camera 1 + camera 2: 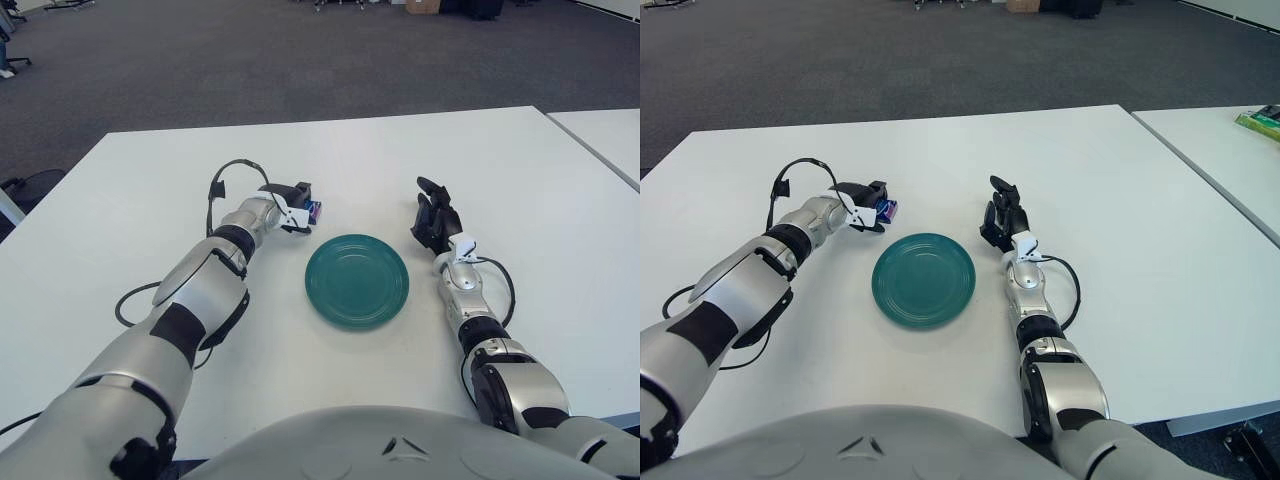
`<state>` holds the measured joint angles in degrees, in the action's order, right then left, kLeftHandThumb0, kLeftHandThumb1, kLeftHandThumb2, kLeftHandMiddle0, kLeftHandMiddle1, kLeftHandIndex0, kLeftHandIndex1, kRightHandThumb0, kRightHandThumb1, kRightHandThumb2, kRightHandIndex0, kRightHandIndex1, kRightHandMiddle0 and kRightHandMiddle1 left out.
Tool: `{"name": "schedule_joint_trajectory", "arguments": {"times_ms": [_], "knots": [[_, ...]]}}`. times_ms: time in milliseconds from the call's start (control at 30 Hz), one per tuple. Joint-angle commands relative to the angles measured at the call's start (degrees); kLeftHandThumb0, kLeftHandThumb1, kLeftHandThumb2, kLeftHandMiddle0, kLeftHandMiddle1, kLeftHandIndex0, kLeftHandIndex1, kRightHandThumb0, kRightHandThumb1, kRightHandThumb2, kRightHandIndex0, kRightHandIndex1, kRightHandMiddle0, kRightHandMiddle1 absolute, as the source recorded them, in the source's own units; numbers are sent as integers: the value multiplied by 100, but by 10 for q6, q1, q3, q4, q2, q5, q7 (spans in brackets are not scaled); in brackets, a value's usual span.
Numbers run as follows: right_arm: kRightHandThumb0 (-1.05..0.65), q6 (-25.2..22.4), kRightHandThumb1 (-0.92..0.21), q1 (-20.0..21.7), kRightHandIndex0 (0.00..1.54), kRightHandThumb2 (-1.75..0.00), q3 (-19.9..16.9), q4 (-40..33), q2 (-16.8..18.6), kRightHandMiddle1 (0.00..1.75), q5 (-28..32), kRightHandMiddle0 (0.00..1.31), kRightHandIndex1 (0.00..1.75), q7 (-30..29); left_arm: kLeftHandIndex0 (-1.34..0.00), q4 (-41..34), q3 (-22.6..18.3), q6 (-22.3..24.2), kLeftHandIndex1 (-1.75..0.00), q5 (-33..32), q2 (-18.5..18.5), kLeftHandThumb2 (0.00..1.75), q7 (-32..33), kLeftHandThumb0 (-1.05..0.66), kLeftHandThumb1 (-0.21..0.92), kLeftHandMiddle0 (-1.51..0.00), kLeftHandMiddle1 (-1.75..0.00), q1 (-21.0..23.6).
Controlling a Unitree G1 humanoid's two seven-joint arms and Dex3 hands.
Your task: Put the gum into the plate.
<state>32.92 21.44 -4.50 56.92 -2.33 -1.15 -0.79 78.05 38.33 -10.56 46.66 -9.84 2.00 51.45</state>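
Starting nearest the robot, the plate (357, 281) sits flat on the white desk (520, 170), a shallow teal dish with nothing in it. To its right, just beside the rim but apart from it, the right hand (435, 220) shows idle, its dark fingers loosely relaxed and holding nothing.

A little farther back and to the plate's left is the left hand (295, 208), with its fingers closing round the gum (315, 210). Only a small purple-blue end of the pack shows, poking out of the fingers on the side facing the plate; the rest is hidden by the hand. Whether the pack is lifted clear of the desk or low against it cannot be told from either view.

The gum looks like a small, light, stiff pack, probably with a smooth wrapper that could slide between hard fingers. A pinch across its flat faces, near the middle, seems the safest hold; it needs little force, and it is not likely to break if let fall onto the plate.

The gum is near the plate's far-left edge, not yet over it. Beyond lies bare desk, then dark carpet (300, 60).
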Motion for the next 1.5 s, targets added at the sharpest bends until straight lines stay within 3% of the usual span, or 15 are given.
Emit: {"name": "schedule_joint_trajectory", "arguments": {"times_ms": [0, 33, 100, 200, 433, 1033, 1233, 1467], "knots": [[-72, -37, -92, -68, 20, -96, 1, 58, 12, 62, 0, 0, 0, -1, -39, 18, 26, 14, -155, 29, -6, 45, 28, -41, 81, -14, -123, -45], [-72, -37, -92, -68, 19, -96, 0, 58, 11, 62, 0, 0, 0, -1, -40, 18, 33, 16, -155, 36, -6, 48, 57, -40, 80, -14, -125, -54], [-72, -36, -92, -68, 19, -96, 0, 57, 10, 62, 0, 0, 0, 0, -41, 18, 41, 17, -167, 44, -7, 86, 100, -17, 60, -32, -148, -67], [-72, -36, -92, -69, 19, -97, -1, 55, 9, 62, 1, 0, 0, 2, -46, 19, 45, 13, -172, 45, -6, 114, 133, -6, 40, -53, -154, -75], [-72, -38, -92, -68, 18, -97, -5, 55, 7, 61, 3, 0, 0, 3, -53, 17, 38, -4, -174, 31, -4, 137, 171, 0, 20, -76, -150, -68], [-77, -38, -92, -61, 21, -97, -11, 63, 10, 65, 8, 0, 1, 0, -49, 1, 28, -41, -175, 28, -33, 146, 219, 0, 17, -75, -165, -18], [-78, -41, -92, -61, 22, -96, -11, 62, 10, 65, 8, 0, 1, 5, -50, -22, 8, -75, -175, 14, -58, 145, 274, 0, 17, -76, -163, 7], [-79, -42, -92, -60, 23, -96, -10, 61, 11, 65, 6, 0, 1, 9, -51, -99, -23, -114, -175, 9, -95, 145, 370, 0, 17, -77, -161, 23]]}}
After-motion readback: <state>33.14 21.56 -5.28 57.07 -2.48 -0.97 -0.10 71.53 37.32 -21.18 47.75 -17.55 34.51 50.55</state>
